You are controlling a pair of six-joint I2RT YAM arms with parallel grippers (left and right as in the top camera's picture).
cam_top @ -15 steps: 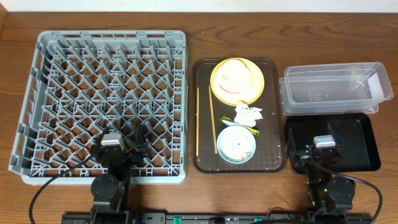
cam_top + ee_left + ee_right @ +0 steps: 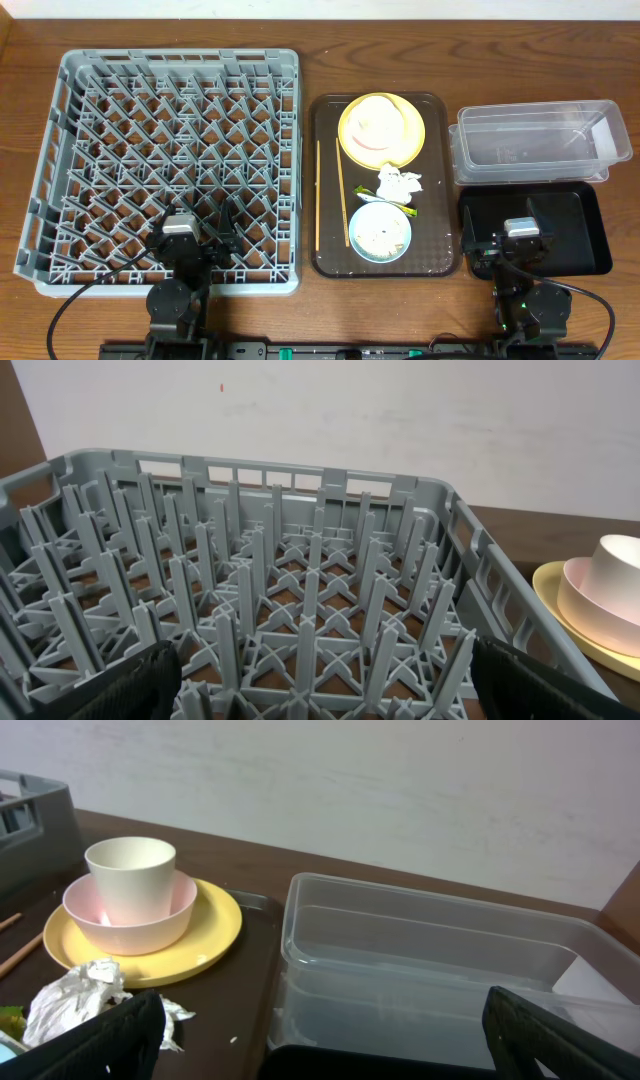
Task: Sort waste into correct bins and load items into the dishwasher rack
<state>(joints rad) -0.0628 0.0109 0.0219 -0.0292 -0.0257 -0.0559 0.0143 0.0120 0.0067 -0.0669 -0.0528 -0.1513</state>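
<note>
Overhead view: the big square grey plastic dishwasher rack (image 2: 180, 60) with its grid of pegs takes up the left side of the wooden surface (image 2: 30, 310), and nothing is loaded in it. In the middle there's a brown rectangular serving tray (image 2: 440, 220) holding pretty much everything. A round yellow plate (image 2: 412, 140) sits at its far end, with a pale pinkish-white bowl (image 2: 372, 138) on it and a small white cup (image 2: 378, 113) standing upright inside the bowl.

Just below the plate is a crumpled white paper tissue (image 2: 398, 183), with a small yellow-green and orange wrapper (image 2: 366, 192) just below it. Nearer the robot is a light blue bowl (image 2: 380, 250) with white rice-like crumbs (image 2: 378, 235) in it. Two thin wooden chopsticks (image 2: 318, 195) lie lengthwise along the tray's left side, a bit apart from each other.

Over on the right, a clear plastic rectangular tub (image 2: 540, 105) sits at the far side, and a shallow black rectangular tray (image 2: 590, 235) is right in front of it.

The left gripper (image 2: 330, 695) hangs over the near edge of the rack, fingers spread wide with nothing between them. The right gripper (image 2: 320, 1040) is over the black tray's left part, also spread wide and holding nothing.
</note>
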